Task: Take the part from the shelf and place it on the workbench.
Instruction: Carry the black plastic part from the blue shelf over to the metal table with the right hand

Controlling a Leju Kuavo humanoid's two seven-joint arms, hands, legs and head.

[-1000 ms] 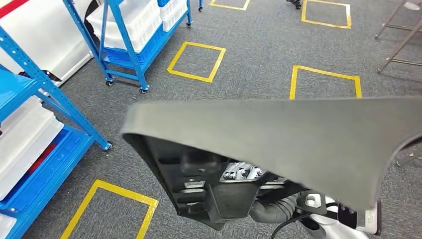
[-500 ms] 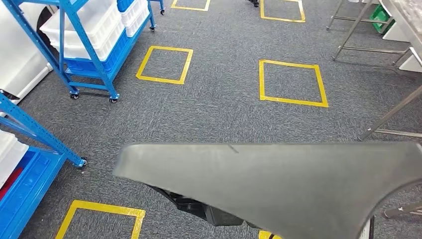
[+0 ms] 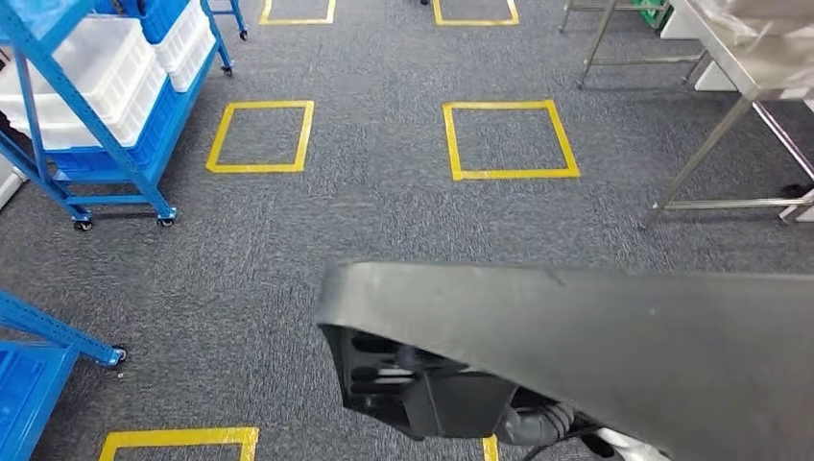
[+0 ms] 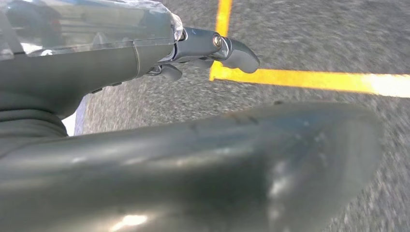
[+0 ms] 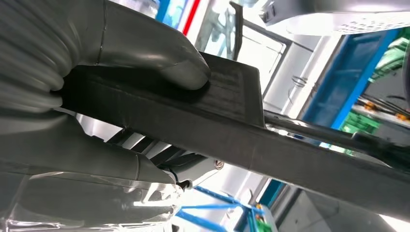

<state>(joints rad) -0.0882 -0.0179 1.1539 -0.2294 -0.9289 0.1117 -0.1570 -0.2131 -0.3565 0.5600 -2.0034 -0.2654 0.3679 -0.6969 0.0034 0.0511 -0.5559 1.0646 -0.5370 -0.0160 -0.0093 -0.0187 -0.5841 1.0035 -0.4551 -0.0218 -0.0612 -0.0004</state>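
The part (image 3: 595,346) is a large dark grey curved panel with a black ribbed underside, carried low in front of me in the head view. My right hand (image 5: 72,111) grips its edge (image 5: 270,140), thumb pressed on one face and fingers under the other. In the left wrist view my left hand (image 4: 145,53) is open over the carpet, away from the part. Its fingers (image 4: 232,48) are stretched out and carpet shows between them and the thumb, so it holds nothing. The steel workbench (image 3: 758,67) stands at the far right.
Blue wheeled racks with white bins (image 3: 96,86) stand at the far left, and another blue rack corner (image 3: 38,355) is near left. Yellow taped squares (image 3: 509,139) mark the grey carpet ahead. The workbench's slanted steel legs (image 3: 701,163) reach the floor at right.
The whole view has swung: the racks slid left and the workbench came in at the right, so the camera moved. The part stays held in front of me.
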